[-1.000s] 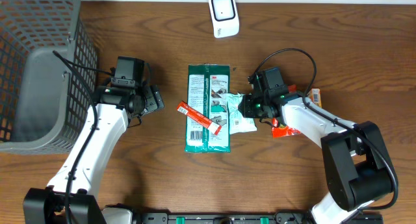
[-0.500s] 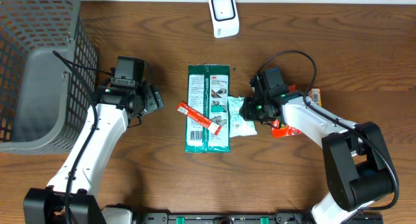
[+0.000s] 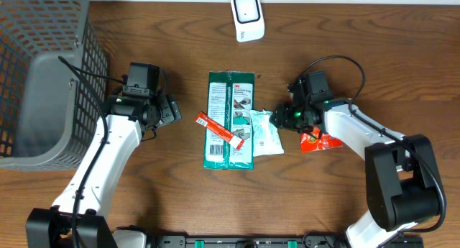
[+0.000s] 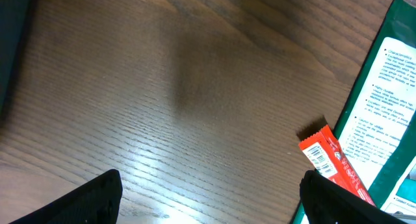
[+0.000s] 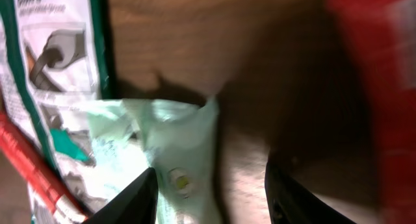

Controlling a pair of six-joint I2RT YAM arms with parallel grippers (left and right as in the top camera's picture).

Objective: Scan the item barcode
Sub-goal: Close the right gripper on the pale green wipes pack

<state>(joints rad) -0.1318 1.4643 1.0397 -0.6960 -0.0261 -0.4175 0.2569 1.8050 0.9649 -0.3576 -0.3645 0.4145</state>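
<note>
A pale green packet (image 3: 266,133) lies on the table against the right edge of the green 3M pack (image 3: 230,118). A red bar (image 3: 221,131) with its barcode up rests across that pack. The white scanner (image 3: 246,16) stands at the back edge. My right gripper (image 3: 287,118) hovers just right of the pale packet, jaws apart; in the right wrist view the packet's corner (image 5: 175,159) lies loose by the left finger (image 5: 133,201). My left gripper (image 3: 169,110) is open over bare wood, left of the red bar (image 4: 335,162).
A grey mesh basket (image 3: 36,75) fills the far left. A red packet (image 3: 316,140) lies under my right arm, seen blurred in the right wrist view (image 5: 377,87). Bare wood lies between the left gripper and the green pack.
My right gripper has opened, let go of the pale green packet and drawn back to the right. The packet now lies flat beside the green pack. The left arm has not moved.
</note>
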